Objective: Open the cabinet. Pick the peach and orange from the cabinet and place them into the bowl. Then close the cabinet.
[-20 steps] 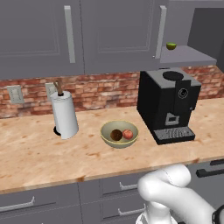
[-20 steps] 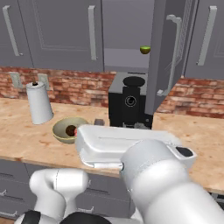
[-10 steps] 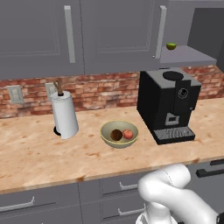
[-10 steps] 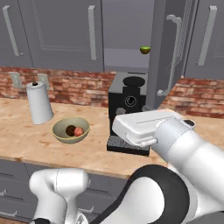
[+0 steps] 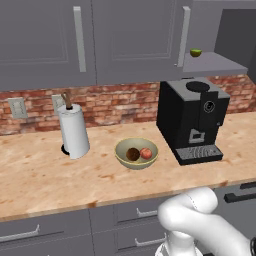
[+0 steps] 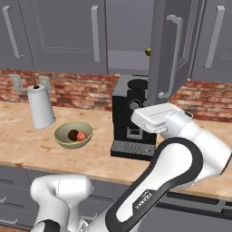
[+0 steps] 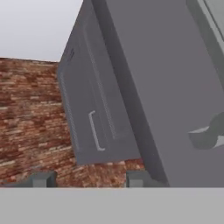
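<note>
**Fruit in the bowl, door left to shut**

The peach (image 5: 146, 153) and orange (image 5: 132, 154) lie side by side in the bowl (image 6: 63, 140) on the counter (image 5: 45, 180). The cabinet (image 6: 174, 54) door stands swung out above the coffee machine (image 5: 192, 122), its bar handle (image 6: 172, 56) running vertically. The tool (image 7: 89, 178) points up at the door's face from below, tips apart with nothing between them. I'd say closing means pushing that door leftward toward the shelf where a green fruit (image 5: 195, 52) sits.
</note>
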### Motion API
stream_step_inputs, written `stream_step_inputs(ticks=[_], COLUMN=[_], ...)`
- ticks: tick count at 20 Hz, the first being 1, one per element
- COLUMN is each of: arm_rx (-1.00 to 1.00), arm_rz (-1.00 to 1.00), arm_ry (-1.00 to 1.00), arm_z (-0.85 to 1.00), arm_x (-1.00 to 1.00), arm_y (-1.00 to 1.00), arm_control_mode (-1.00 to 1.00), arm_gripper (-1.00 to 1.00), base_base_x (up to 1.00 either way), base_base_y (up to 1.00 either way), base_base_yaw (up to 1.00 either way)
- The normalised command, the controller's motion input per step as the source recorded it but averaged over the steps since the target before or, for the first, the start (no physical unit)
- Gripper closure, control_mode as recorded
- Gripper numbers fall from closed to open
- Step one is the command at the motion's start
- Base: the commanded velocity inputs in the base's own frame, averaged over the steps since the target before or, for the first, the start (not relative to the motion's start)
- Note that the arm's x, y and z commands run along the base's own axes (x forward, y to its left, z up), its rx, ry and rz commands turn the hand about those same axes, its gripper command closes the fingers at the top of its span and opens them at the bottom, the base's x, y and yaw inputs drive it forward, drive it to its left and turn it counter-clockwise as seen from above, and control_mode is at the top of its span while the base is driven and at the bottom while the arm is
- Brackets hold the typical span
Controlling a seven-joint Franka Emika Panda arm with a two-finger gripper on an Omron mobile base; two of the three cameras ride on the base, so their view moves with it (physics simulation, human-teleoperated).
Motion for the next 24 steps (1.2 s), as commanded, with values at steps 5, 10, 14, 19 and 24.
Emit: stream_step_inputs(ticks=[5,10,14,19,24], arm_rx=[0.07,0.0,0.0,0.01,0.01], arm_rz=[0.09,0.02,0.03,0.0,0.0], arm_ry=[0.04,0.01,-0.01,-0.03,0.0], arm_z=[0.0,0.0,0.0,0.02,0.04], arm_x=[0.63,0.24,-0.28,0.0,0.02], arm_y=[-0.35,-0.07,-0.34,-0.54,-0.48], arm_control_mode=[-1.0,-1.0,-1.0,-1.0,-1.0], arm_gripper=[-1.0,-1.0,-1.0,-1.0,-1.0], base_base_x=[0.0,0.0,0.0,0.0,0.0], base_base_y=[0.0,0.0,0.0,0.0,0.0], base_base_yaw=[0.0,0.0,0.0,0.0,0.0])
